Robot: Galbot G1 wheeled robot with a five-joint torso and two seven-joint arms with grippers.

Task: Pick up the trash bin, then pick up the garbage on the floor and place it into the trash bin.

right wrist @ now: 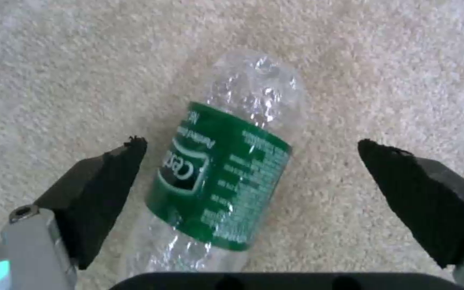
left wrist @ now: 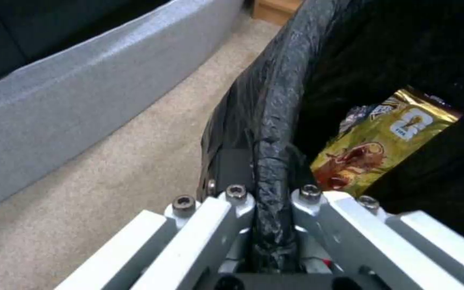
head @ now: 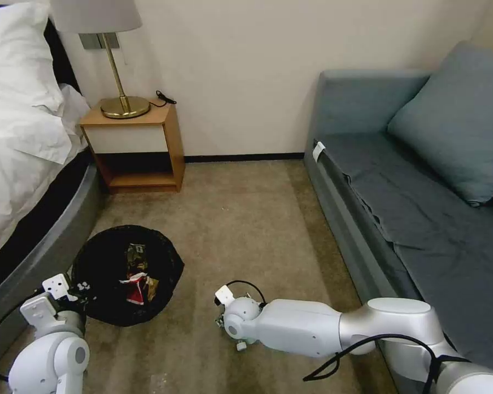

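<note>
- Left end effector (left wrist: 272,201): clamped on the bag-covered rim of the trash bin (head: 101,262), one finger outside the wall, one inside. Bin sits low at the robot's left, just beside the bed base (head: 44,257).
- Already in the bin: gold-brown wrapper (left wrist: 382,145) against the black liner, red-white wrapper (head: 137,289) near the bottom. Can't make out any tan paper.
- Right end effector (right wrist: 251,177): spread wide, empty, pointed down at the carpet (head: 246,219) in front of the robot, right of the bin.
- Clear bottle (right wrist: 226,173) lies on its side on the carpet directly under the right end effector, between the two black pads (right wrist: 108,181), touching neither.
- Key relation: the bottle's long axis runs roughly across the closing line of the pads, tilted a little, so they would close across its width at the green label. Bottle sits off-centre, nearer one pad than the other.
- Judgement: right arm is the one for this pick; left is busy with the bin. Next move calls for a straight drop, then close.
- Risk: thin crinkled plastic, likely to squash or roll out on an uneven squeeze.
- Cap end is hidden under the end effector body.
</note>
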